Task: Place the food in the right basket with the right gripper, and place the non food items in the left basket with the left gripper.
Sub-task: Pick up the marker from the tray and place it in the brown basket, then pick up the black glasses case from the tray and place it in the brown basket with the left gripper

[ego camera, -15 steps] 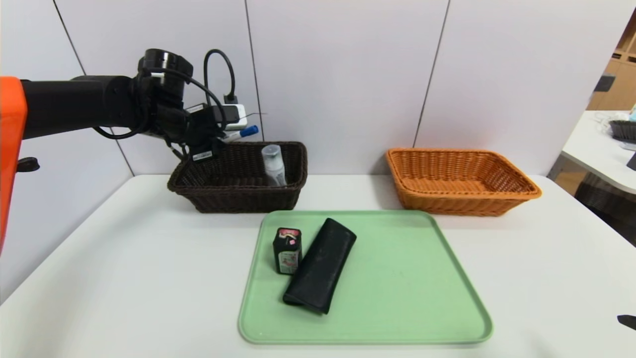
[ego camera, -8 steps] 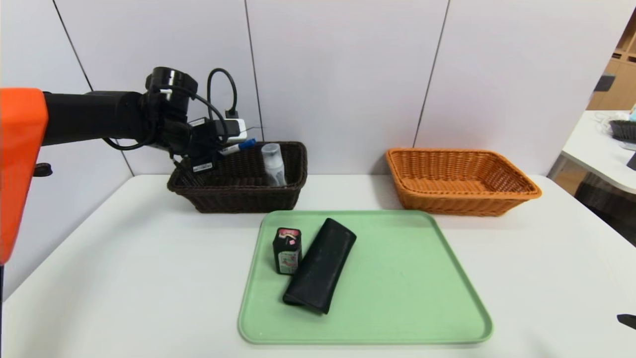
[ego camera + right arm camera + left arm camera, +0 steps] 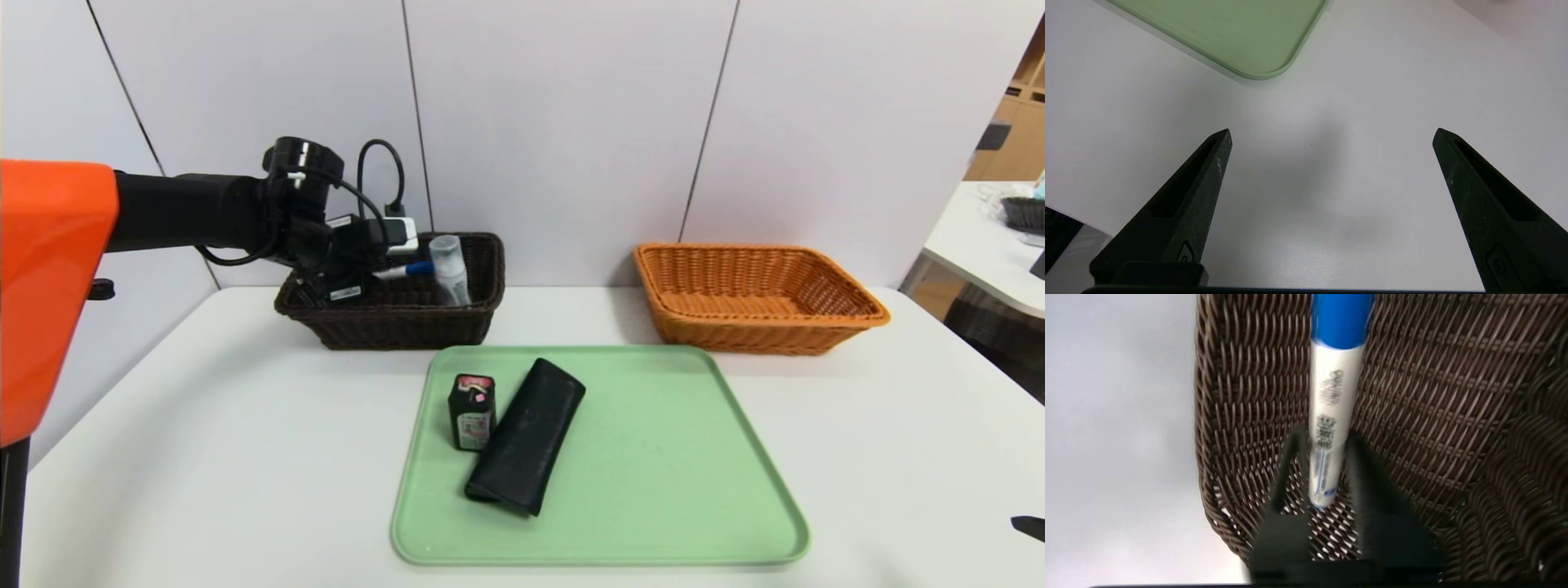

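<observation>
Blue-capped marker loosely straddled by slightly opened left gripper in dark basket; right gripper spread wide above table

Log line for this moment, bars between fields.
left gripper: at marker, in dark basket | right gripper: open, over table | tray: box, case

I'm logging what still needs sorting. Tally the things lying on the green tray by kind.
Small dark box with a pink-and-black top: 1
Black folded case: 1
Total: 2
</observation>
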